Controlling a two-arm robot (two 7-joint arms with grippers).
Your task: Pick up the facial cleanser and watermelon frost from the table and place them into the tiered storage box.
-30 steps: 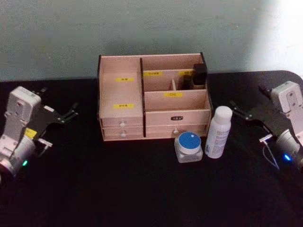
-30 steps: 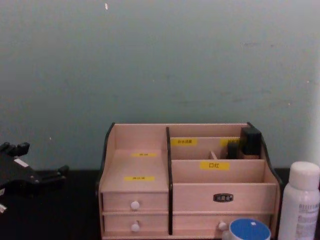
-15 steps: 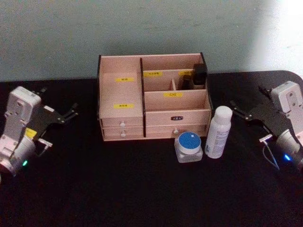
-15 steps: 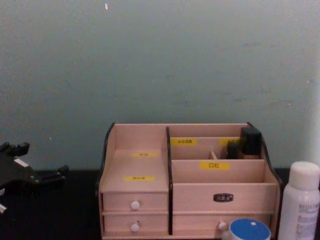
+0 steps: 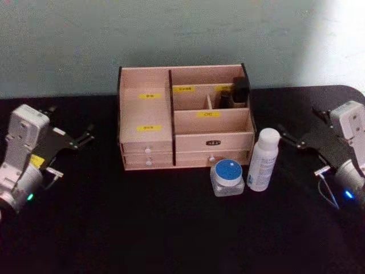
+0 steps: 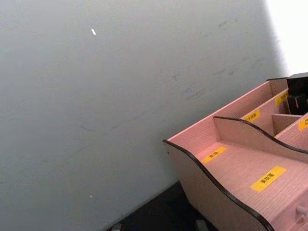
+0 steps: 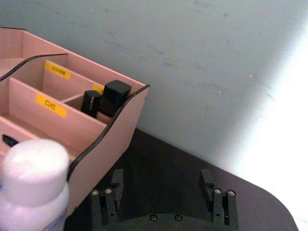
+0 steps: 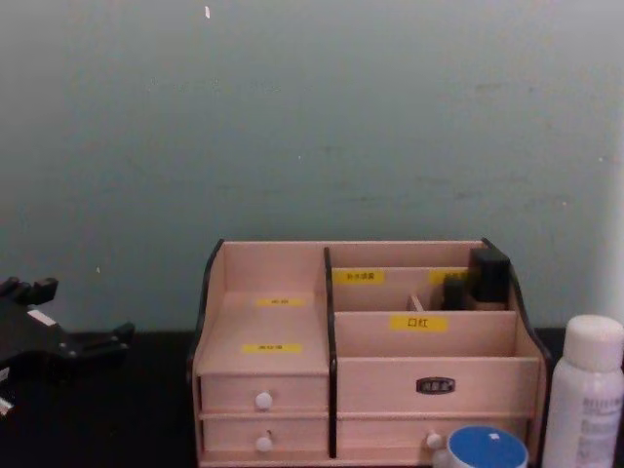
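Observation:
The facial cleanser (image 5: 263, 160), a tall white bottle, stands on the black table just right of the tiered storage box (image 5: 185, 117). Its cap (image 7: 36, 163) shows close in the right wrist view. The watermelon frost (image 5: 227, 177), a frosted jar with a blue lid, sits in front of the box beside the bottle. My right gripper (image 5: 297, 121) hovers open to the right of the bottle, nothing between its fingers (image 7: 113, 192). My left gripper (image 5: 71, 123) is open and empty, off to the left of the box.
Small dark bottles (image 5: 239, 88) stand in the box's back right compartment. The box has yellow labels and drawers with white knobs (image 8: 263, 400). A grey-green wall rises close behind the box. The black table (image 5: 142, 228) spreads bare in front.
My right arm has drifted slightly back and to the right. The left arm, bottle and jar have stayed in place.

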